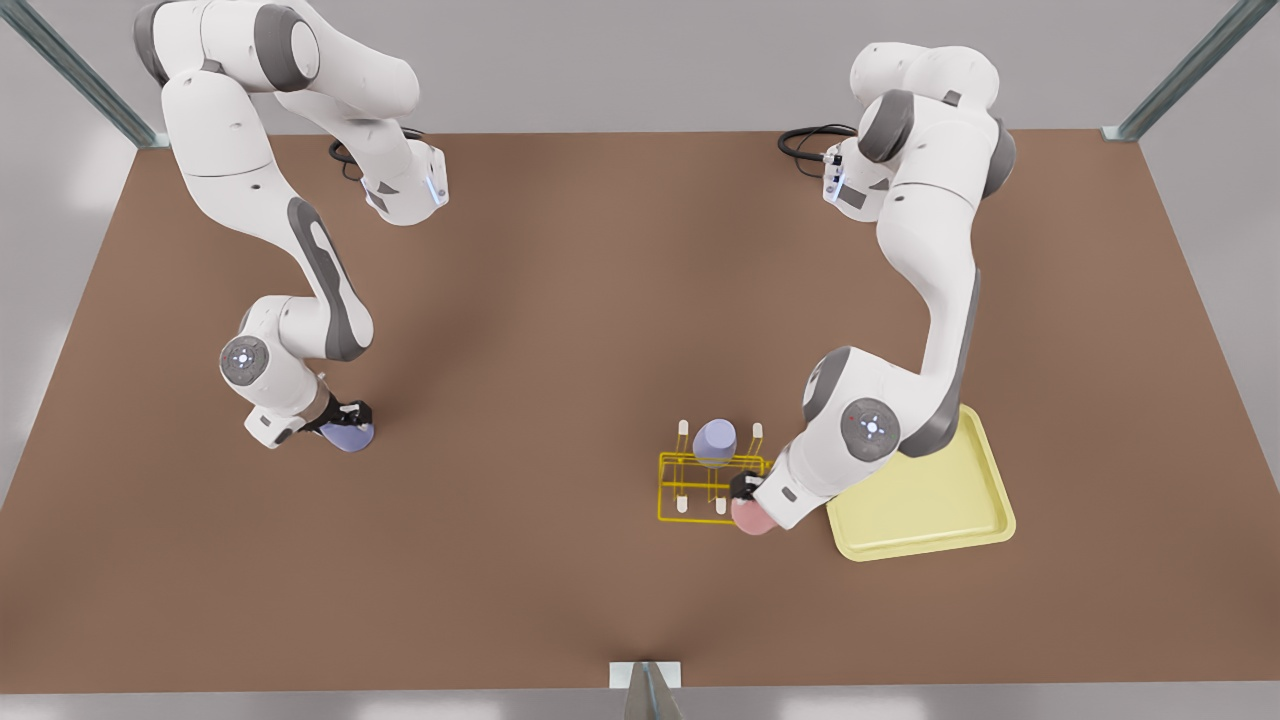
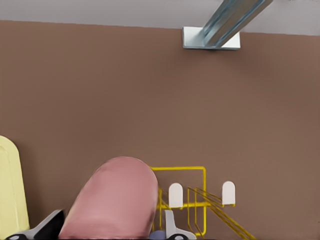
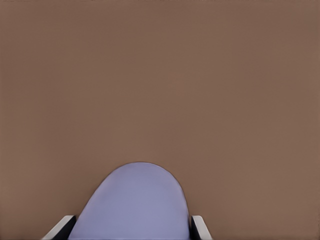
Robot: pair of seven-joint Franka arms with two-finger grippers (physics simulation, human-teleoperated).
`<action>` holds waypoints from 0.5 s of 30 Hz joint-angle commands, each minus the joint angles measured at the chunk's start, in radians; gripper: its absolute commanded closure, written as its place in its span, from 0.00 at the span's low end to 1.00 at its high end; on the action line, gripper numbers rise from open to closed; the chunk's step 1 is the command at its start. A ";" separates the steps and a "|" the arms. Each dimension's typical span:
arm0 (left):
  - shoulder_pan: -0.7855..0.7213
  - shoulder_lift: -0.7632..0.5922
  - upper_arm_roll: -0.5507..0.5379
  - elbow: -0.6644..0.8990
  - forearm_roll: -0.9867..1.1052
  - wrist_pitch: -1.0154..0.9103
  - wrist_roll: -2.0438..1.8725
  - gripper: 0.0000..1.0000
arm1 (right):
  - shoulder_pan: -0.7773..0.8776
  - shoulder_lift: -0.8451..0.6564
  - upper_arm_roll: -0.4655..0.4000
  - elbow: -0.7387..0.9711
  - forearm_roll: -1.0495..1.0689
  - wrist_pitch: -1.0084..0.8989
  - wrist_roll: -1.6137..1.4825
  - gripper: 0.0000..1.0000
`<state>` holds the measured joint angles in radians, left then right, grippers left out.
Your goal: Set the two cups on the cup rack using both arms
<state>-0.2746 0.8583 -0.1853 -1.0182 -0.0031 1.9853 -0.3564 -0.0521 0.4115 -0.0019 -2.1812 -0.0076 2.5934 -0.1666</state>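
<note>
My left gripper is shut on the pale pink cup at the near right corner of the yellow wire cup rack, on the front view's right. In the left wrist view the pink cup sits between the fingers, with the rack and white-tipped pegs just beyond. A lavender cup sits upturned on the rack's far row. On the front view's left, my right gripper is shut on another lavender cup, low over the table. That cup lies between the fingers.
A pale-yellow square tray lies right of the rack, partly under the left arm; its edge is beside the pink cup. A metal post bracket stands at the table's near edge, and black cables coil at the far side.
</note>
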 commanded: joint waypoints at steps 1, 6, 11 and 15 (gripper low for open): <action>0.000 -0.001 0.000 0.001 -0.002 0.001 -0.131 0.00 | 0.000 0.001 0.000 -0.002 -0.006 -0.009 -0.002 0.19; 0.129 -0.142 0.003 0.001 0.006 -0.227 -0.162 0.00 | 0.000 -0.002 0.000 -0.011 -0.006 -0.044 -0.010 0.18; 0.094 -0.628 0.159 -0.513 0.112 -0.321 0.232 0.00 | 0.000 -0.011 0.000 -0.012 -0.005 -0.072 -0.027 0.18; 0.086 -0.608 0.149 -0.487 0.045 -0.427 0.228 0.00 | 0.000 -0.002 0.000 -0.005 -0.006 -0.072 -0.034 0.21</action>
<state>-0.1807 0.2535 -0.0389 -1.4969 0.0590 1.6519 -0.3204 -0.0529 0.4042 -0.0014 -2.1845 -0.0061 2.5395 -0.1958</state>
